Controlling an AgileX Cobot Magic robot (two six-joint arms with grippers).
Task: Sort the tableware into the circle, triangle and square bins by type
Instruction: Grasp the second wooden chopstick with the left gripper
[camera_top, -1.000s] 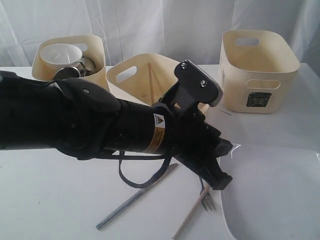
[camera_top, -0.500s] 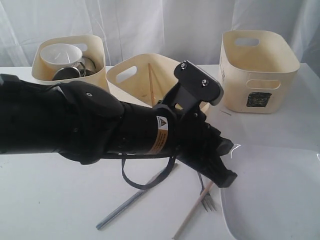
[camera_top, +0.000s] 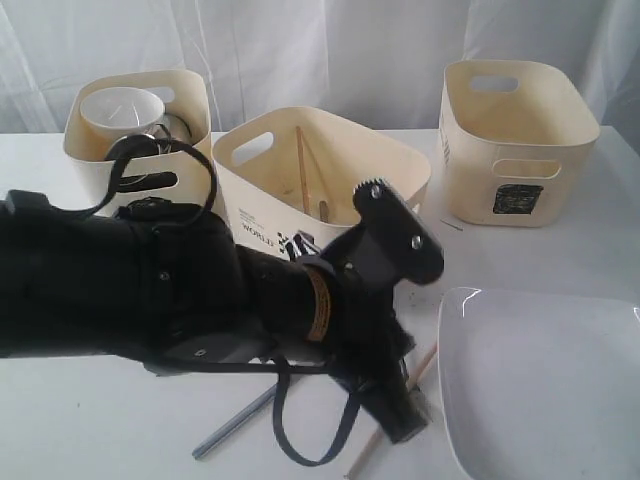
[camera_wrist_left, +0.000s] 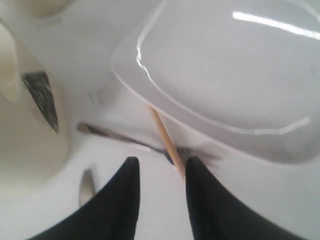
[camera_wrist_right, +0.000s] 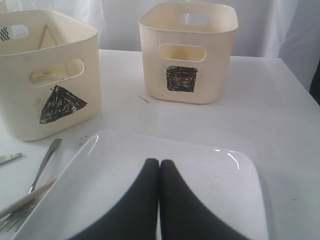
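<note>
Left end effector (camera_wrist_left: 161, 162) is low over the surface (camera_wrist_right: 280, 110), close to its near edge in the exterior view. Jaws partly apart, nothing between them. Chopstick (camera_wrist_left: 164, 136) lies flat there. One end is at the plate (camera_wrist_left: 225, 75) rim (under it or only touching: cannot tell); the other is out of view behind one fingertip (camera_wrist_left: 197, 167). It crosses the fork (camera_wrist_right: 44, 162) near the tines. Right end effector (camera_wrist_right: 159, 162) hovers over the plate at the near right corner, jaws fully together, empty. Knife (camera_top: 232, 428) lies further along the near edge. Triangle bin (camera_wrist_right: 25, 95) is mid-surface, with a binned chopstick (camera_top: 299, 165) leaning inside. Circle bin (camera_top: 85, 150) is at the back left corner, square bin (camera_wrist_right: 220, 75) at the back right.

Risks (judged):
- Chopstick sits off-centre below the jaws. Lowering and closing as is would likely shove it sideways, not clamp it; it may roll.
- Chopstick and fork cross at the grasp spot. Jaws could take both, or flick the fork.
- Both lie flat on a hard surface, so a scrape or missed pinch is likely.
- Plate rim is just beside; a nudge could shift it.

Materials:
- Chopstick: pale wood, slim, straight.
- Fork, knife: steel, thin, probably slippery.
- Plate: glossy white, square, rounded corners, shallow raised rim.
- Bins: matte cream plastic, rounded walls, cut-out handles, black scribbled marks.
</note>
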